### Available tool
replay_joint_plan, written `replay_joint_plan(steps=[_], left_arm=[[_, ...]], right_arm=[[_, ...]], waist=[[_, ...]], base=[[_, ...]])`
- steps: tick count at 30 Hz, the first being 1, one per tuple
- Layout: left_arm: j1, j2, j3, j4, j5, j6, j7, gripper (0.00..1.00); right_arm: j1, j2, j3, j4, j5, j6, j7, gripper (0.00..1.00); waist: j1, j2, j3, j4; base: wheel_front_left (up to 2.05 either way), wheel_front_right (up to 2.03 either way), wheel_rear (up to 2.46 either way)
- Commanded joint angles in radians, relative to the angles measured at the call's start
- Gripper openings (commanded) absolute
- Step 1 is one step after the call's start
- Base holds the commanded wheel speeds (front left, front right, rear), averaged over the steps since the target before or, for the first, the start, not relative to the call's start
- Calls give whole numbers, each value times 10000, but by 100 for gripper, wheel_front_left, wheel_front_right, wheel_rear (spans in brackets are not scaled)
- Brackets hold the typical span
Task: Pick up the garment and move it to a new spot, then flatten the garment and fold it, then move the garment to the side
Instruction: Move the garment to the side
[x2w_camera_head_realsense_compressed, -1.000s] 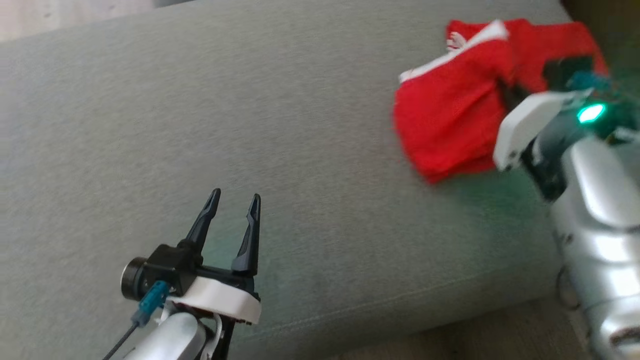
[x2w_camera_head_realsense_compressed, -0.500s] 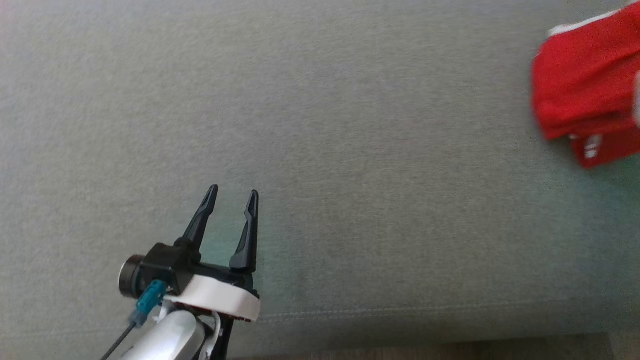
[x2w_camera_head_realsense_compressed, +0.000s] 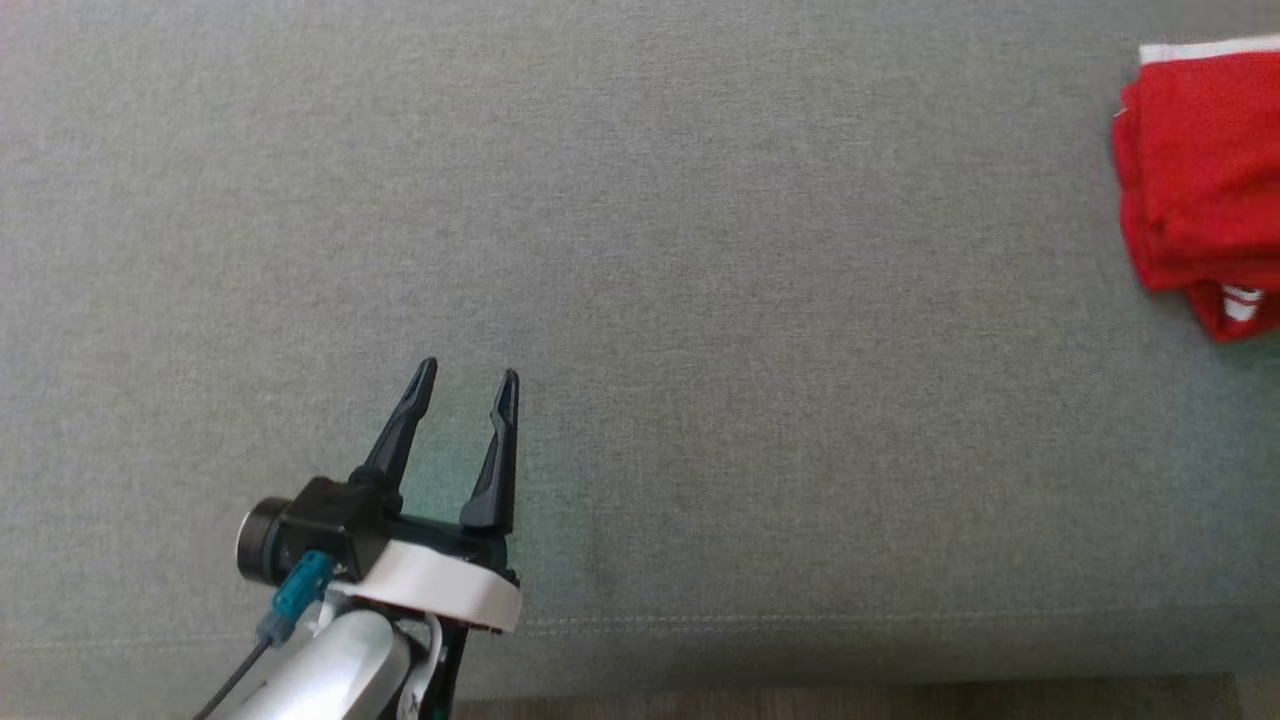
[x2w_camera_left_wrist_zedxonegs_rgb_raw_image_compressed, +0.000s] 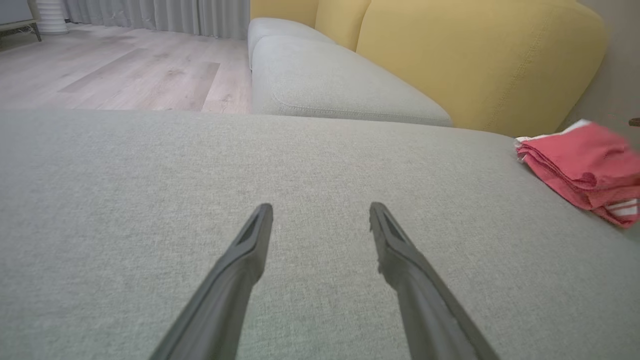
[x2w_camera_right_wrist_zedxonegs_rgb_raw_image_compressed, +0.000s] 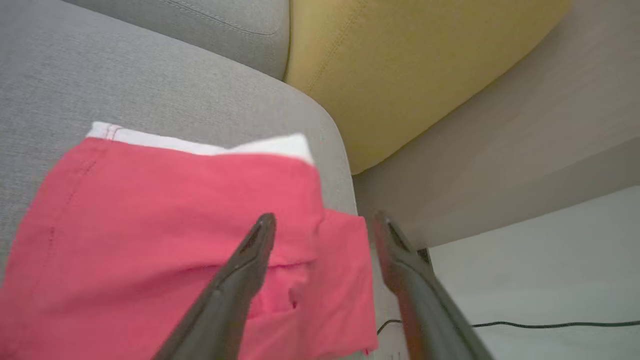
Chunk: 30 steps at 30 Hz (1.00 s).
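**A:** Where is the garment?

**B:** The red garment (x2w_camera_head_realsense_compressed: 1205, 180) lies folded in layers, white trim showing, at the right end of the grey seat cushion (x2w_camera_head_realsense_compressed: 700, 250), beside its rounded corner. In the right wrist view one flap reaches the cushion's right edge. Whether it hangs over, I cannot tell.

**A:** And the tools?

**B:** The right gripper (x2w_camera_right_wrist_zedxonegs_rgb_raw_image_compressed: 322, 220) hovers above the garment, its fingers spread wide with nothing between them. One finger is over the red cloth, the other over the cushion's edge. The left gripper (x2w_camera_head_realsense_compressed: 468, 375) is also wide open and holds nothing. It is above bare cushion near the front seam (x2w_camera_head_realsense_compressed: 800, 620), well apart from the garment.

**A:** How much free room is there?

**B:** The stretch of cushion between the left gripper and the garment is bare fabric, and so is the part further left. The front edge runs along the bottom of the head view, with a dark floor strip (x2w_camera_head_realsense_compressed: 800, 700) below it. The yellow backrest (x2w_camera_left_wrist_zedxonegs_rgb_raw_image_compressed: 475, 60) rises behind the garment, and a plain beige surface (x2w_camera_right_wrist_zedxonegs_rgb_raw_image_compressed: 500, 150) stands past the cushion's right end.

**A:** Counts?

**B:** One garment and two grippers, each with two dark fingers. A second grey cushion (x2w_camera_left_wrist_zedxonegs_rgb_raw_image_compressed: 325, 80) lies beyond the first, with wooden floor (x2w_camera_left_wrist_zedxonegs_rgb_raw_image_compressed: 125, 75) beside it. One thin black cable (x2w_camera_right_wrist_zedxonegs_rgb_raw_image_compressed: 525, 325) lies low at the right.
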Motion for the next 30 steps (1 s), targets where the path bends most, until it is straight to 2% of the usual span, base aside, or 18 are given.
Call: replay_joint_plan(steps=[1,8,17,25,30], left_arm=[[-435,188,352,-284,94,17,-61,100],[-364,252,338,-259,40,47,-8,100],[-135,233,647,-47,-333,82,-66,100],[564,127,1565,625,-841,243,-252,100],[1029,113,2060,923,-836,295,-294,100]], right_arm=[[169,-110,-83,-276,-148,65,-67,100],[330,709,-543,-563,-603,65,-692,100],[617,1941,-112,-975,19,65,-1756,100],[2153,3004,453,-1587,1122,65,-2721,100],[3438,3714,361,-2426,1592,65,-3092,100]], waist=[[-1,0,-31,-56],[-1,0,-361,-380],[-1,0,-1589,-540],[-1,0,-3072,-384],[-1,0,-3606,-192]], base=[[0,0,0],[0,0,0],[0,0,0],[0,0,0],[0,0,0]])
